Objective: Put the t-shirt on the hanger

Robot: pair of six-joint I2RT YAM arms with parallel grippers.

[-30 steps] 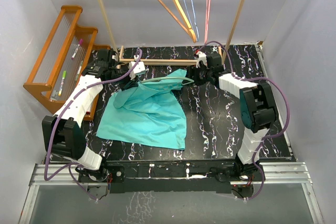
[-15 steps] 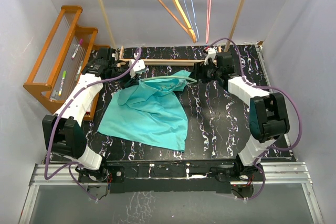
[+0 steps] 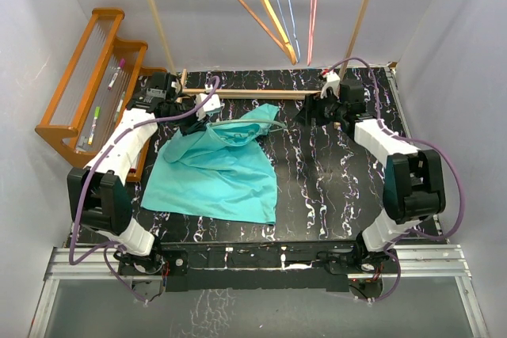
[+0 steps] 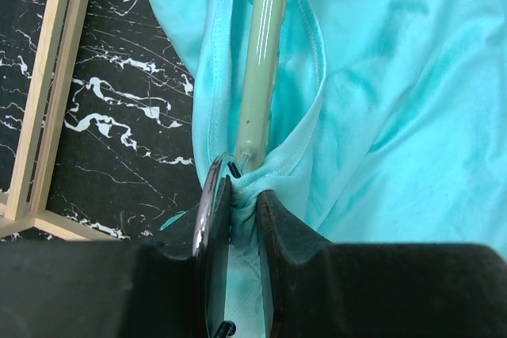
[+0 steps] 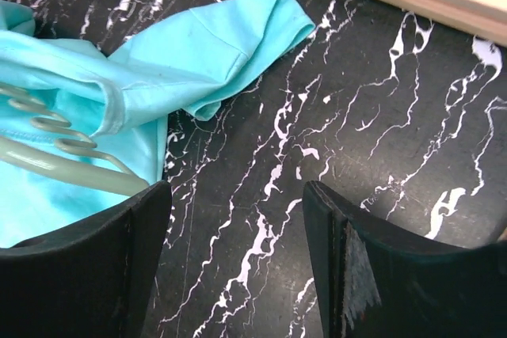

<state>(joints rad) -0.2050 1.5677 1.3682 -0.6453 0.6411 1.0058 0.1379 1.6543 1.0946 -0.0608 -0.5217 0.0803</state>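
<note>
On marbled table (image 3: 333,187), plain teal t-shirt (image 3: 222,176)

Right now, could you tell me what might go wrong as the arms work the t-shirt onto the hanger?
1. The left gripper pinches a bunch of t-shirt cloth at the hanger's end; whether it clamps the hanger too cannot be told, so a pull may slide the hanger out.
2. The right gripper stands open over the table, apart from the hanger, so nothing steadies its other end.

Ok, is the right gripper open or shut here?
Open: the right gripper's jaws stand wide apart over the table, nothing between them.
</note>
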